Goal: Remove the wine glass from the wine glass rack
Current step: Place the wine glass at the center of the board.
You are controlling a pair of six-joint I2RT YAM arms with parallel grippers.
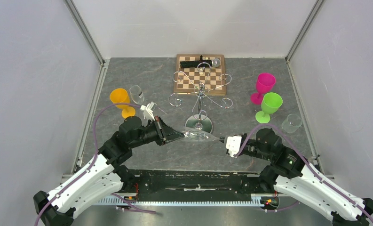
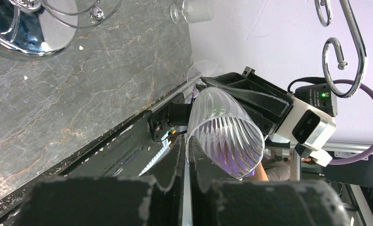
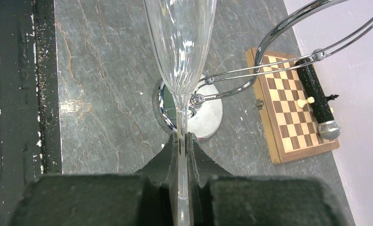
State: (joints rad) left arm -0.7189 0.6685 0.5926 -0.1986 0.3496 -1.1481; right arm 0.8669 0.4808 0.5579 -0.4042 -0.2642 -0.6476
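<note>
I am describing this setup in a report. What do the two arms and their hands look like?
The left arm and right arm have white lower shells and black upper joints. A purple cable loops along each. The left hand and right hand have black tapered fingers and a white camera block.

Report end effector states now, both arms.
Left end effector: closed on the wine glass rim.
Right end effector: closed on its stem.

Left hand (image 2: 188, 151) apparently pinches the ribbed wine glass (image 2: 226, 136) by its rim.
</note>
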